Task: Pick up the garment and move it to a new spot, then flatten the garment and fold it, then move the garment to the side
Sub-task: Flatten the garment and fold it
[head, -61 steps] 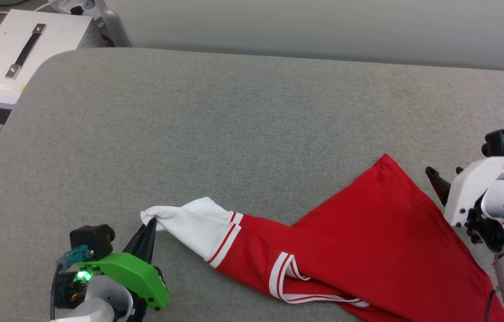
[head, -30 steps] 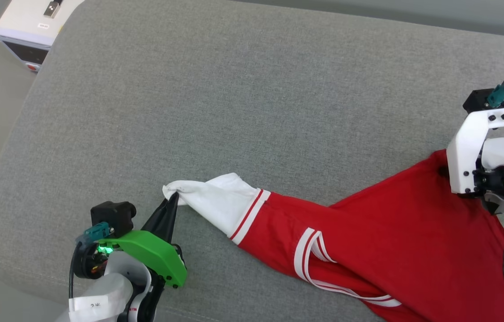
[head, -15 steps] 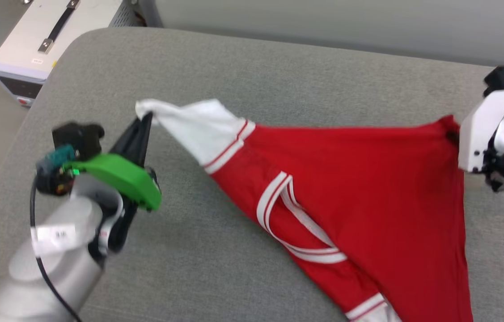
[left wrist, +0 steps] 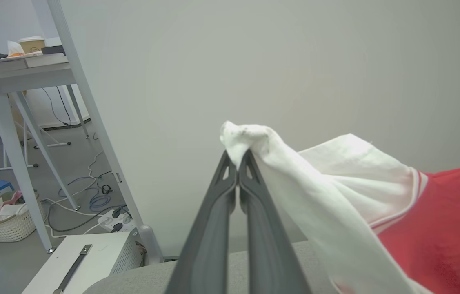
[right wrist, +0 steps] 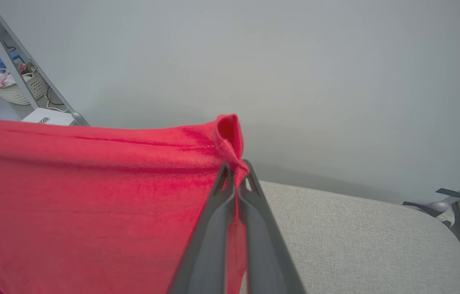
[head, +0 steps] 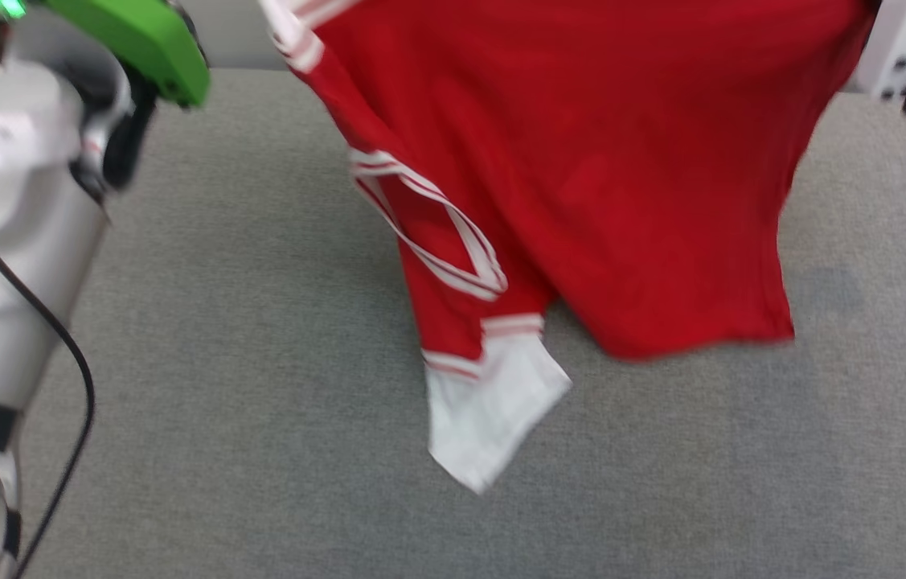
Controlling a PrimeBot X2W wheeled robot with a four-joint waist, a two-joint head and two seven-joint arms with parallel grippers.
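The left jaws are pressing together on the bunched tip of one white sleeve [left wrist: 336,179], with cloth poking out just past the tips. The right jaws are likewise clamping shut on a red corner of the garment [head: 621,161], a small fold sticking up above their tips. Between the two sets of jaws the top edge is running taut and roughly level, and the rest is hanging below them as a red sheet. The striped neck trim [head: 436,233] is drooping below and inboard of the left jaws. The free sleeve [head: 489,410] is dangling lowest, blurred, so probably swinging. The grey cushion [head: 219,402] is lying beneath both jaws; I cannot tell whether the sleeve tip is clearing it.

Change: half a second ago the cloth was stretching low between the jaws with its lower part lying on the cushion. Now both arms are holding it high and the body is hanging off the surface. The head camera is shifting too, so part of the difference is the view's own.

Judgement: the pick-up is done and the carry to the new spot is under way, with flattening, folding and the move aside still waiting. The lay-down is calling for jaws level and well apart. A white box [left wrist: 99,253] is sitting beyond the left jaws, past the cushion's end.
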